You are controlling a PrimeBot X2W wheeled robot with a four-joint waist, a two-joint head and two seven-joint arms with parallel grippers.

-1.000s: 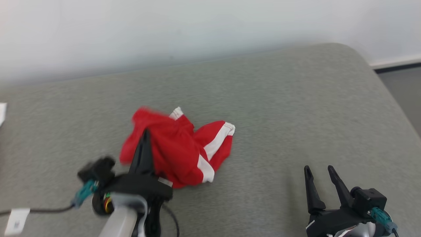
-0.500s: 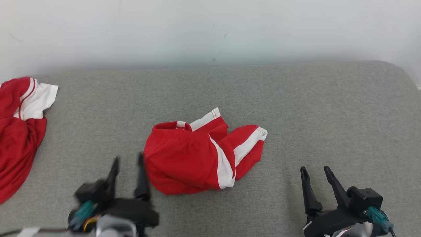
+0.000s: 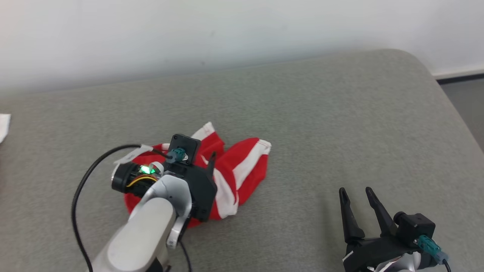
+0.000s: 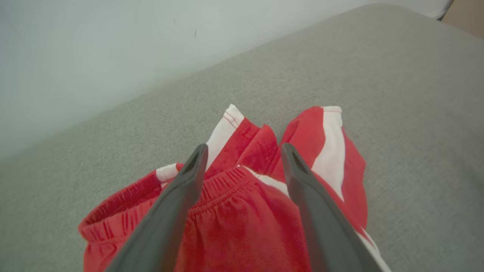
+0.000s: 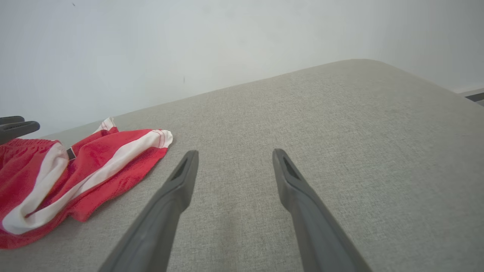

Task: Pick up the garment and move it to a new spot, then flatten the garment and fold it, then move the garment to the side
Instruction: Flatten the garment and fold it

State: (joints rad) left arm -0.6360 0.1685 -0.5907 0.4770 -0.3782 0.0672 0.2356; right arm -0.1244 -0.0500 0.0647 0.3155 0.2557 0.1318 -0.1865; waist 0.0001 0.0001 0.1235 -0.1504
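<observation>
Now that your left gripper has sprung apart just above them, the red shorts lie crumpled left of centre on the grey cushion. Move's done, flattening next I reckon.

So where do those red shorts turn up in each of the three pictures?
Head view: the red shorts lie left of centre, in the lower half.
Left wrist view: the shorts are at bottom centre, large and close.
Right wrist view: the shorts are at lower left, running off the left edge.
Shared landmark: the white stripe running to the leg hem.
</observation>
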